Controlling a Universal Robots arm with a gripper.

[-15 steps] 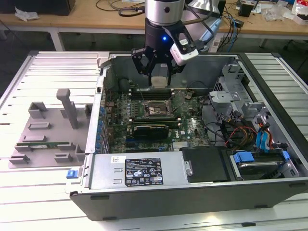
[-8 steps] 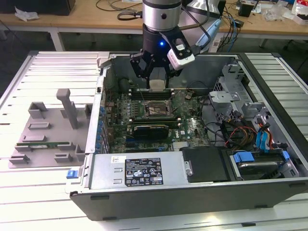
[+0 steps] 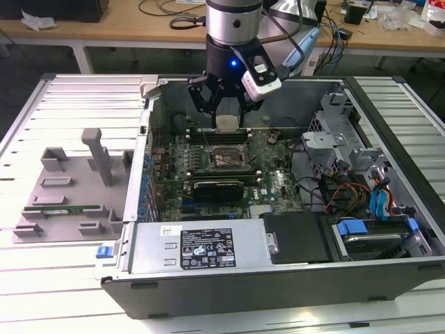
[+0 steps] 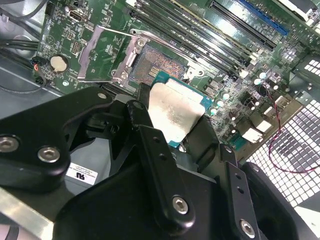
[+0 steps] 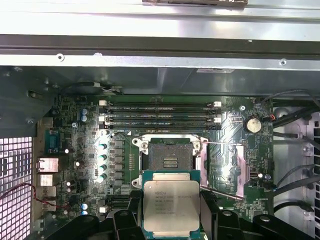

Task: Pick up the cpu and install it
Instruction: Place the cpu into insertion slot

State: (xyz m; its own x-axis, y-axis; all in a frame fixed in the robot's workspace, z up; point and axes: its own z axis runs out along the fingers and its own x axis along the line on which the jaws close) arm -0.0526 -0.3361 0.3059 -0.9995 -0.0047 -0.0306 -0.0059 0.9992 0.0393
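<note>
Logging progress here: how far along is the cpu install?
Pickup looks done: the tool is shut on the cpu, held above the board. The socket sits empty with its frame open, so seating the cpu is left.

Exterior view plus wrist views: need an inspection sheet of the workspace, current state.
Surface: slatted metal table bearing an open computer case.
Job's things: cpu held clear of the open socket, not seated.
Clutter: grey fixture tray at the exterior view's left, with a green memory stick.
Grippers: pincer shut on the cpu's edges.
Cables: red and black wires inside the case.
Surroundings: workbench behind, carrying loose cables.
</note>
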